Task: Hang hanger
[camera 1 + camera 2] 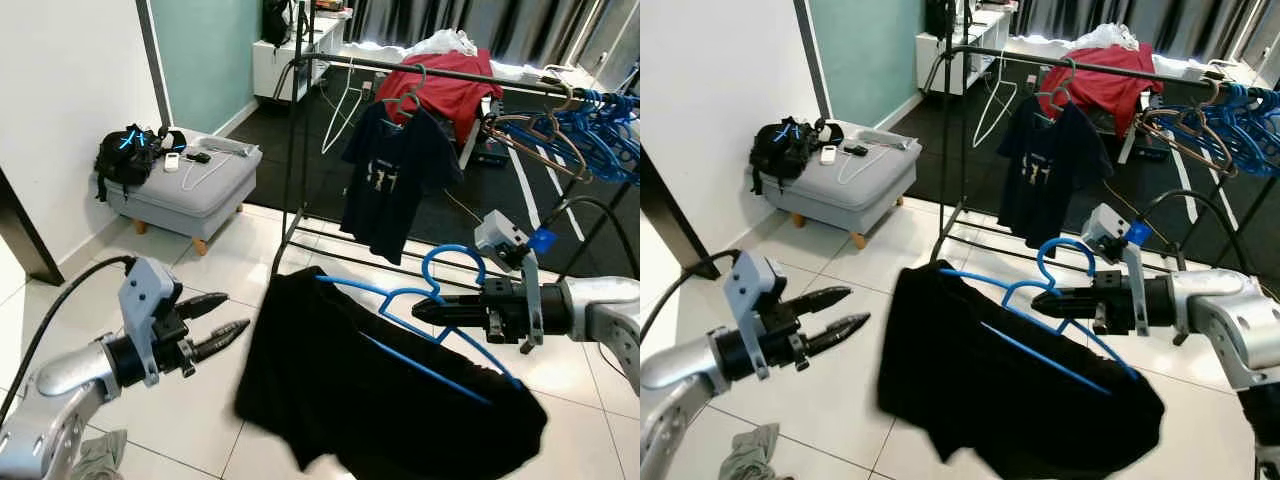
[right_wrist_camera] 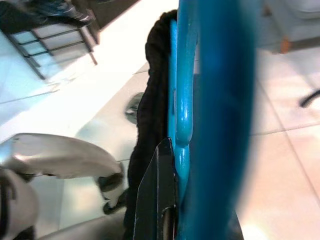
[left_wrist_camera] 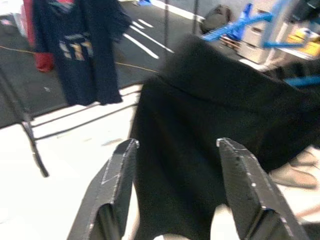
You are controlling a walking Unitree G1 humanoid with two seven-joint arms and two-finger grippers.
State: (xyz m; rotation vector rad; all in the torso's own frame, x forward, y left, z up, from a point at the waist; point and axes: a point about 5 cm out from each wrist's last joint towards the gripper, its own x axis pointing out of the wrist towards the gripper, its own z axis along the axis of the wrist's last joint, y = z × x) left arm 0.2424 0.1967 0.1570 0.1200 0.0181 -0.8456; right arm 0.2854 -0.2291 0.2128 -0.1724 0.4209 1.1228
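Note:
A blue hanger (image 1: 420,300) carries a black garment (image 1: 370,390) that droops over the tiled floor. My right gripper (image 1: 425,312) is shut on the hanger just below its hook (image 2: 187,90). To the left, my left gripper (image 1: 225,320) is open and stands a short way from the garment's edge, its fingers (image 3: 115,185) framing the black cloth (image 3: 210,130). Behind stands a black clothes rail (image 1: 420,68) with a navy T-shirt (image 1: 395,175) hanging on it.
Several blue and brown hangers (image 1: 580,125) bunch at the rail's right end. A grey ottoman (image 1: 190,185) with a black bag stands at the left by the white wall. A red cloth (image 1: 450,85) lies behind the rail. A grey rag (image 1: 100,455) lies on the floor.

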